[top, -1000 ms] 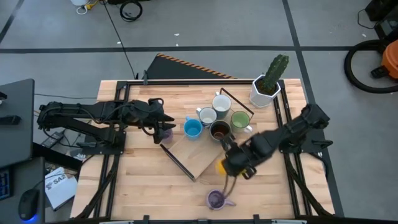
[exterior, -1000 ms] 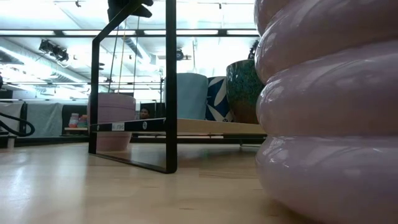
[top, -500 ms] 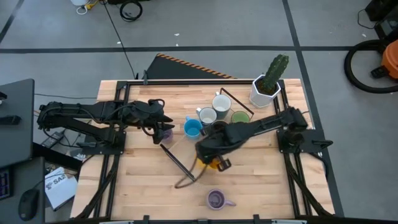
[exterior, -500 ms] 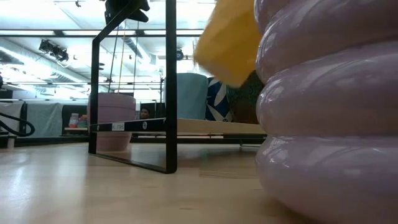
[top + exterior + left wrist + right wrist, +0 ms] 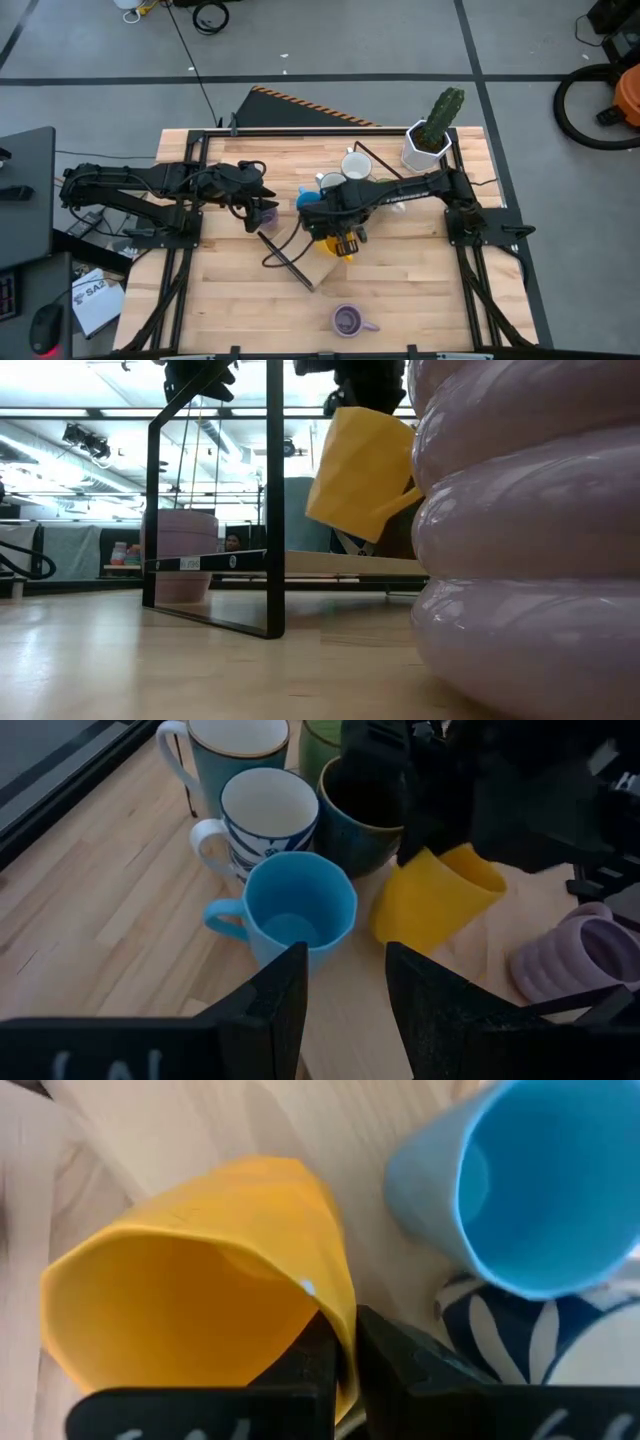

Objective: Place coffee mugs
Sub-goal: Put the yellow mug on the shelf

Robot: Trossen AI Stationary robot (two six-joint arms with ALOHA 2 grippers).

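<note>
My right gripper (image 5: pixel 337 236) is shut on the yellow-orange mug (image 5: pixel 338 247), above the board just near of the mug cluster. The cluster holds the blue mug (image 5: pixel 300 905), a white patterned mug (image 5: pixel 265 820), a teal mug (image 5: pixel 235 750), a dark mug (image 5: pixel 365 805) and a green mug (image 5: pixel 320 735). My left gripper (image 5: pixel 345 1000) is open, hovering over a smooth lavender mug (image 5: pixel 266 213) left of the cluster. A ridged lavender mug (image 5: pixel 347 320) stands on its base near the table's near edge. My right gripper pinches the yellow-orange mug's rim wall (image 5: pixel 345 1342), one finger (image 5: pixel 305 1370) inside the mug and one (image 5: pixel 405 1370) outside. The mug (image 5: pixel 365 465) is lifted clear and hangs tilted, its handle (image 5: pixel 400 502) toward the table's right.
A wooden board with a black metal frame (image 5: pixel 290 262) lies under the carried mug; its upright bar (image 5: pixel 275 500) stands in the low view. The white cactus pot (image 5: pixel 425 145) sits at the far right corner. Bare wood lies along the near edge.
My right gripper has carried the yellow-orange mug from the board's right near side toward the table's left, then toward the far edge, ending beside the blue mug. The mug has swung into the low view, tilted. My left arm has kept still.
</note>
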